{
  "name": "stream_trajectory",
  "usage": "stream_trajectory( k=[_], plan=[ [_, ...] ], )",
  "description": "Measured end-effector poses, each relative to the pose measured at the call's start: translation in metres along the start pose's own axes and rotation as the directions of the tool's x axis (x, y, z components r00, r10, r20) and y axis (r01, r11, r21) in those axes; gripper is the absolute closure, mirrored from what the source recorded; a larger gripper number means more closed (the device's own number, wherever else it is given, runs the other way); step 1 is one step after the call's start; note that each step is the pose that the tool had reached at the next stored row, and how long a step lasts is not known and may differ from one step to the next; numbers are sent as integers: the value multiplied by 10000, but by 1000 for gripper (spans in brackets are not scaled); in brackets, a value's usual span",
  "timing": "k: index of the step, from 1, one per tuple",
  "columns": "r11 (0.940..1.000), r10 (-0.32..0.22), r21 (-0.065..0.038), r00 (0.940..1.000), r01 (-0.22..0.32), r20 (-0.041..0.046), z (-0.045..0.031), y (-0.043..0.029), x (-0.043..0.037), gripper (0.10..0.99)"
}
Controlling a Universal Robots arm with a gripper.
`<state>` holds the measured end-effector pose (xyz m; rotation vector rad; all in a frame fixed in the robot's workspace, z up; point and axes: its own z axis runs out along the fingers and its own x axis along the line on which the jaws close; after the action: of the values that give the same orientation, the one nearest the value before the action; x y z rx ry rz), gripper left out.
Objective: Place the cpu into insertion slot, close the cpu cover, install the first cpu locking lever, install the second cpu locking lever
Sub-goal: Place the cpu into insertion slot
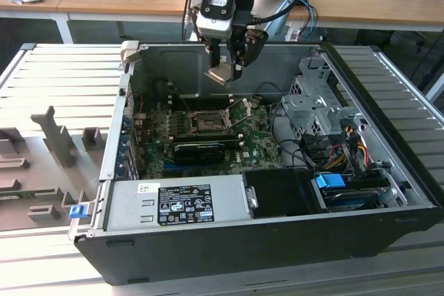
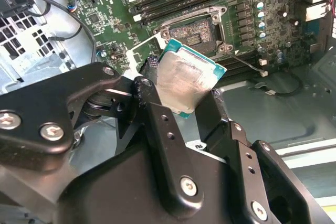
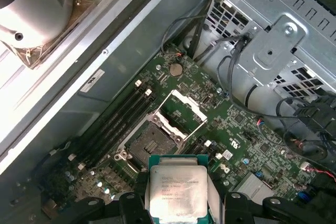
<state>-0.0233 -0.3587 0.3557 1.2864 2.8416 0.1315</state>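
Step one in hand: fingers point(image 2: 160, 119) are clamped on the cpu point(image 2: 184, 80), held tilted above the insertion slot point(image 2: 191, 34) and not yet seated. The cpu cover point(image 3: 194, 107) stands open. Seating likely calls for levelling the chip and squaring it over the socket.

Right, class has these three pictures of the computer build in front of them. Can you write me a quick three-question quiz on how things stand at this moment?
1. True or false: the cpu is seated in the insertion slot.
2. The cpu cover is: A) shut over the slot; B) swung open beside the slot; C) clamped in the fingers.
3. Fill in the gap: the gripper is shut on the ____.

Key: 1 false, it hangs above the board; 2 B; 3 cpu.
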Motion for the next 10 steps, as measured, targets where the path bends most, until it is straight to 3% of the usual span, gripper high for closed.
stream_trajectory(
  k=[10],
  plan=[
    [9995,317,52,9995,-317,-22,43,-4,-1,557]
  ],
)
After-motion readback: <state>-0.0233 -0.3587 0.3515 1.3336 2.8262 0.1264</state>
